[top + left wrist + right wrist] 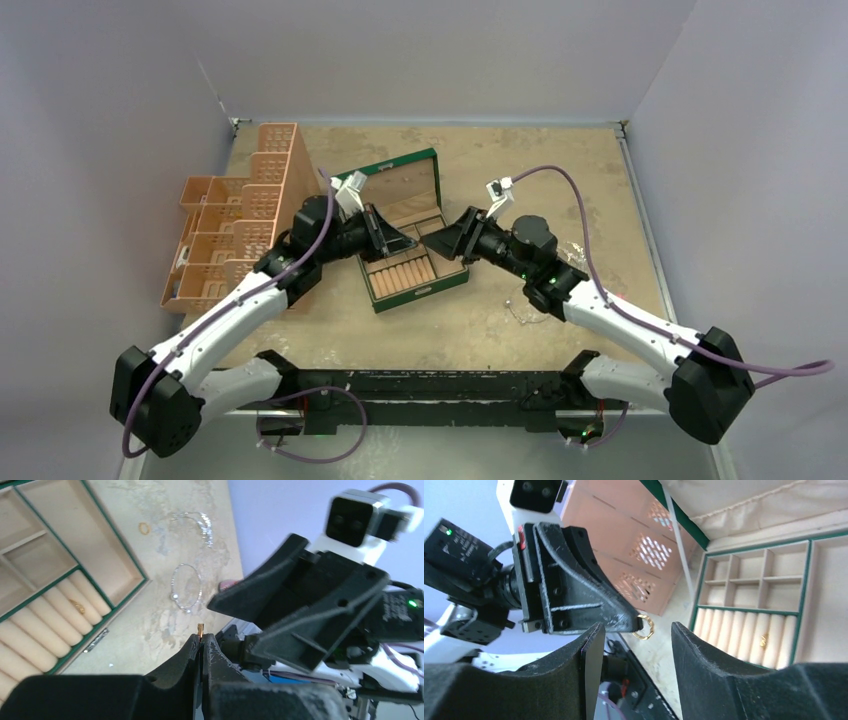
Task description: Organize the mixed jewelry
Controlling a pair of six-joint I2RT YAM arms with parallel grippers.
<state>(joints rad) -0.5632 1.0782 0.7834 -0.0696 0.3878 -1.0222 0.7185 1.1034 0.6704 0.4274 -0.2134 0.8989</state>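
Note:
My left gripper [201,640] is shut on a tiny gold ring [201,628], which sticks out past its fingertips above the green box [455,281]. The right wrist view shows that ring [644,628] hanging at the left gripper's tip. My right gripper [636,632] is open and empty, facing the left one at close range [447,240]. On the table lie a thin silver wire hoop [186,587], a glittery silver chain [199,522] and another gold ring [144,528]. One gold ring [76,606] sits between the tan rolls in the box.
The green box stands open with its cream-lined lid [400,186] up, and its tan compartments [749,582] show. An orange tiered basket rack [240,225] stands at the left. A small pink cylinder [227,584] peeks out behind the right gripper. Grey walls enclose the table.

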